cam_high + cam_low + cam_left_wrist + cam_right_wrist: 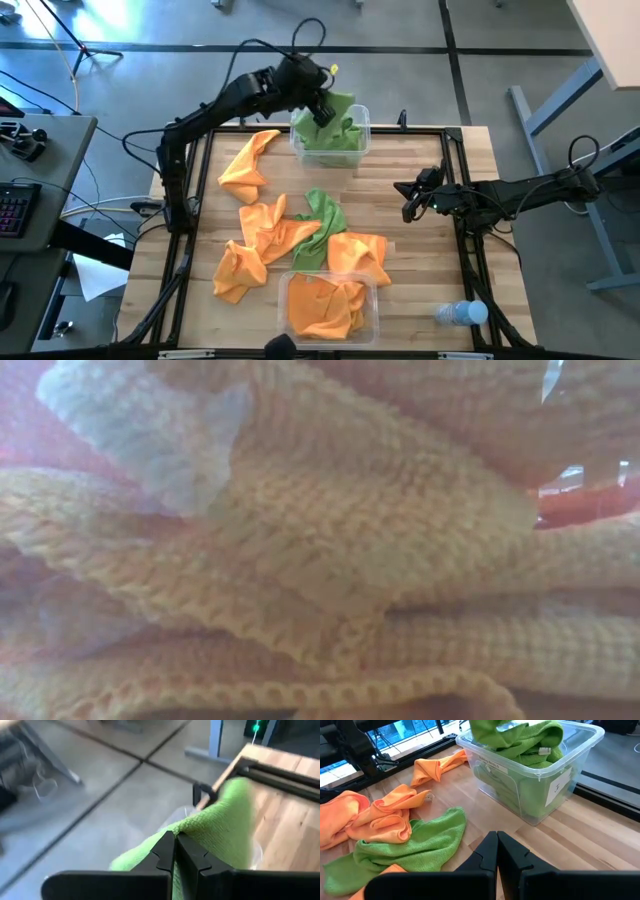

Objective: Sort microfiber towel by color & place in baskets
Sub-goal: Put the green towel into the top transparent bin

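Clear plastic far bin carries two white labels on its walls, seen in the right wrist view; one has a large handwritten mark, the other's writing is too small to read. Green towels fill this bin. Left gripper hangs over it, fingers clamped on a green towel whose lower part reaches into the pile. Near bin holds orange towels, which press against the low camera and fill its view. Towels are soft, ribbed microfiber, crumpled. Loose on the wooden table: one green towel at centre, and about four orange ones, one near the far bin, the others bunched around the green. Right gripper hovers at the table's right side, fingers together, holding nothing. Small clear bottle lies at the near right corner
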